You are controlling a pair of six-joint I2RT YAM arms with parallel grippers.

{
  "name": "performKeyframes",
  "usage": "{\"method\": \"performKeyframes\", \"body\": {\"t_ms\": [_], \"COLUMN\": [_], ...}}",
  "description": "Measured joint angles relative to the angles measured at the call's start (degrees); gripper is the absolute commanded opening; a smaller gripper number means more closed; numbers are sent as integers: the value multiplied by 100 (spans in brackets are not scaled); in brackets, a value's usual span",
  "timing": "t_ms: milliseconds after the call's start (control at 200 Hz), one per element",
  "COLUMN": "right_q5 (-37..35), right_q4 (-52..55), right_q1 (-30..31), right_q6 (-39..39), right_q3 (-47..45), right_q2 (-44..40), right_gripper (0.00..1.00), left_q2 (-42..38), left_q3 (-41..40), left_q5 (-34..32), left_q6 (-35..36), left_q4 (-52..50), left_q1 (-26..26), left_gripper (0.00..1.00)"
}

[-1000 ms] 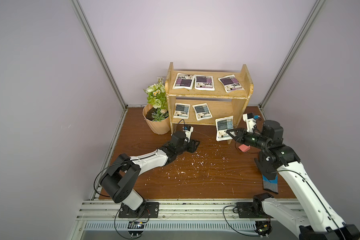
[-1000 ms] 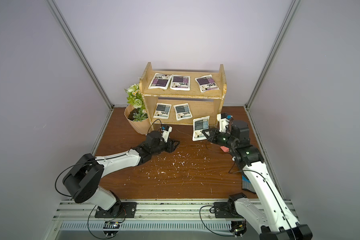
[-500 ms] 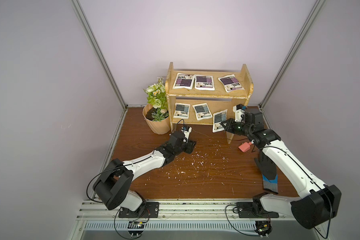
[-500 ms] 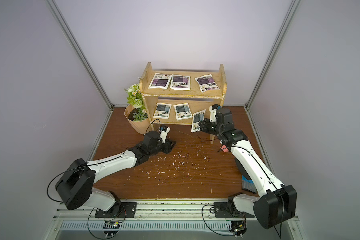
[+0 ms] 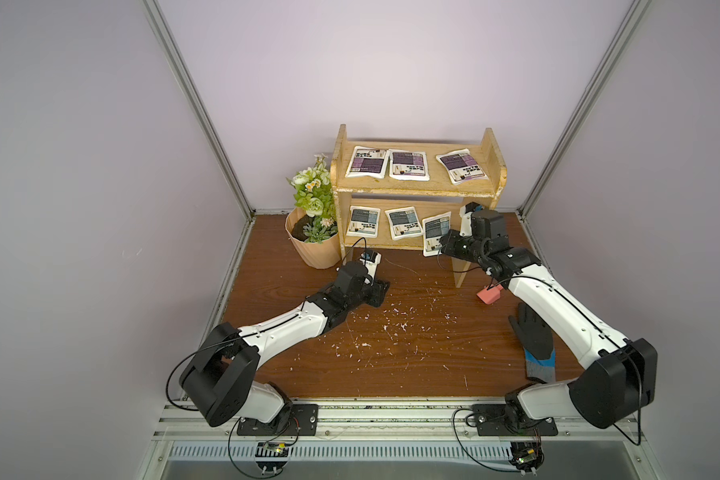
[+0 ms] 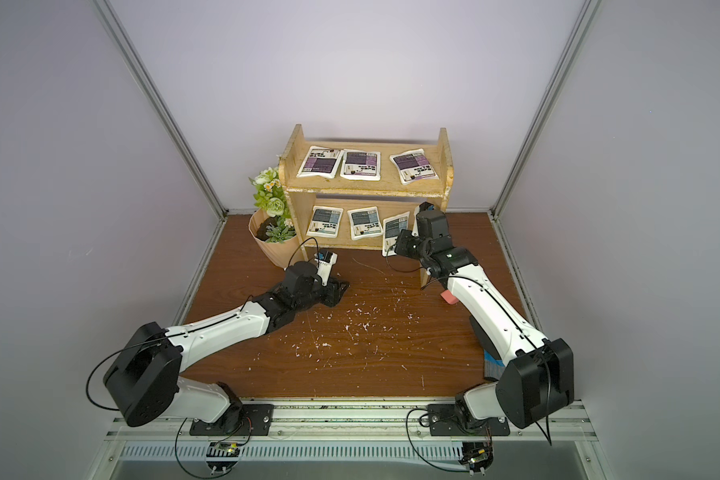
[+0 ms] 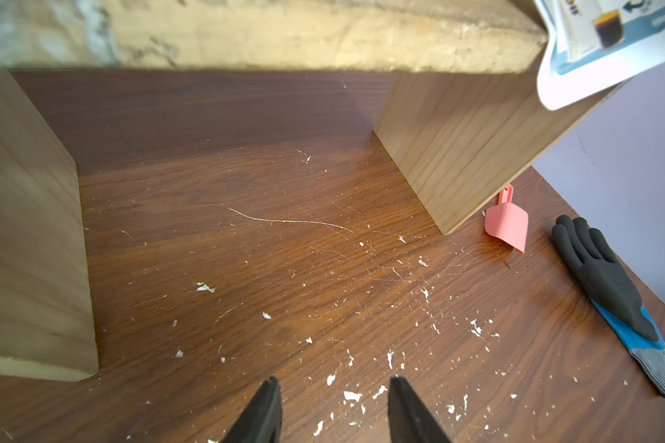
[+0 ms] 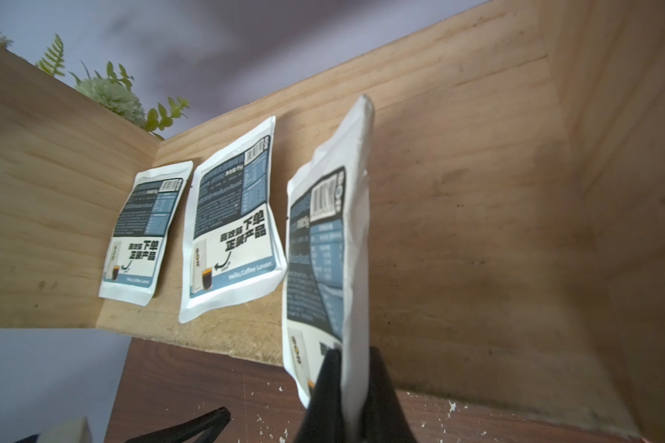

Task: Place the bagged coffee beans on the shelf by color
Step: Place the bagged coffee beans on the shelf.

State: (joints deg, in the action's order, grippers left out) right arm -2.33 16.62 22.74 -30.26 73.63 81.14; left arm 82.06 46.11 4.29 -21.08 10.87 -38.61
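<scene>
in both top views three purple pouches [image 5: 408,165] lie flat on the upper board of the shelf [image 5: 416,192] and two grey-blue pouches [image 5: 364,221] lie on its lower board. the left wrist view shows the left gripper [image 7: 333,414] low in front of the shelf, jaws partly apart with nothing between them. the right wrist view shows the right gripper [image 8: 352,368] with jaws pinched on the lower edge of a third grey-blue pouch [image 8: 329,245], which stands on edge over the shelf's lower board, just beside the two lying ones
</scene>
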Motion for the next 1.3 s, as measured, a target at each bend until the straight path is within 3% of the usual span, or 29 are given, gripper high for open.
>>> {"method": "performKeyframes", "body": {"t_ms": [175, 390, 706, 836, 896, 1166, 1296], "right_q5": [-348, -715, -1126, -1156, -1207, -1617, -1836], "right_q4": [37, 33, -155, -168, -160, 350, 474], "right_q1": [83, 92, 94, 162, 192, 345, 575], "right_q6": [33, 26, 9, -28, -83, -326, -450], "right_q3": [59, 234, 391, 402, 402, 402, 269], "right_q2": [66, 144, 208, 243, 243, 85, -181], "right_gripper": [3, 14, 69, 80, 90, 92, 83], "left_q2": [0, 2, 74, 96, 96, 105, 149], "left_q3": [0, 0, 0, 0, 0, 0, 0], "left_q5": [70, 168, 501, 577, 592, 623, 625], "left_q6": [-28, -39, -59, -61, -61, -79, -79], "left_q4": [2, 4, 48, 48, 59, 70, 79], "left_q1": [0, 0, 0, 0, 0, 0, 0], "left_gripper": [49, 51, 53, 53, 54, 55, 55]}}
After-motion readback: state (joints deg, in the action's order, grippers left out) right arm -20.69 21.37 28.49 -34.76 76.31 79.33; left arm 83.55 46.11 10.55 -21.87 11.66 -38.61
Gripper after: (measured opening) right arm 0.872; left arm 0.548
